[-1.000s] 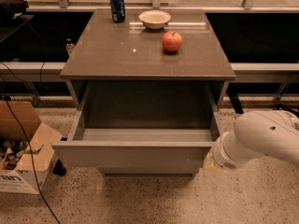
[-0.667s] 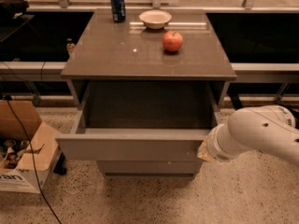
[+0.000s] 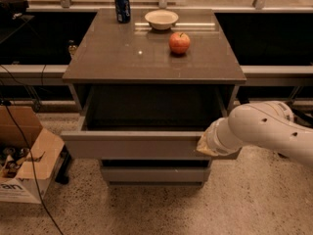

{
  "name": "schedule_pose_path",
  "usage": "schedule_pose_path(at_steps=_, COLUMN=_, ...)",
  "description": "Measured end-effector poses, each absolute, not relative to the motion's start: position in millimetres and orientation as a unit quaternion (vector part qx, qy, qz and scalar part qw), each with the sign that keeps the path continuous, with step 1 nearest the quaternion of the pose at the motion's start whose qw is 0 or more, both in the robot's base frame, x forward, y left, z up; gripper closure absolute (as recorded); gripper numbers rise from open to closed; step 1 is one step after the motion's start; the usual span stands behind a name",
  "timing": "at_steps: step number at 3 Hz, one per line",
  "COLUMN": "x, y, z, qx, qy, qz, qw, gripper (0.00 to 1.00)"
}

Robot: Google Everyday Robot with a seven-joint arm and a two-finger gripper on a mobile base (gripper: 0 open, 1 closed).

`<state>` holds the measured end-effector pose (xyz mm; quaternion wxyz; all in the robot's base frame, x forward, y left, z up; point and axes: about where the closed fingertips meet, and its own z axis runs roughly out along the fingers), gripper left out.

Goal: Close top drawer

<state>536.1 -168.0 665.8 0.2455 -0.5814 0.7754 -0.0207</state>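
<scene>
The top drawer (image 3: 132, 145) is a wide grey box drawer, pulled partly out from under the cabinet top (image 3: 117, 58). Its inside looks dark and empty. My white arm comes in from the right. My gripper (image 3: 204, 146) is at the right end of the drawer's front panel and touches it. The arm's wrist hides the fingers.
On the cabinet top stand a blue soda can (image 3: 122, 7), a white bowl (image 3: 161, 19) and a red apple (image 3: 179, 42). A lower drawer front (image 3: 151, 174) shows beneath. An open cardboard box (image 3: 24, 165) and a black cable (image 3: 24, 146) lie on the floor at left.
The drawer has slid back into the cabinet by a fair amount. My arm has moved left and forward with the drawer front.
</scene>
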Motion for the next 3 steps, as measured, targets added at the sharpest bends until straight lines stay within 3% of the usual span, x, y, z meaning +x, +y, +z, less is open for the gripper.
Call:
schedule_pose_path(at_steps=1, x=536, y=-168, z=666, qx=-0.581, qy=0.775, qz=-0.021, qw=0.246, gripper=0.52)
schedule_pose_path(at_steps=2, x=595, y=-143, z=670, qx=-0.588, qy=0.761, qz=-0.019, qw=0.273, gripper=0.21)
schedule_pose_path(at_steps=3, x=632, y=-131, z=675, qx=-0.591, qy=0.754, qz=-0.017, qw=0.287, gripper=0.00)
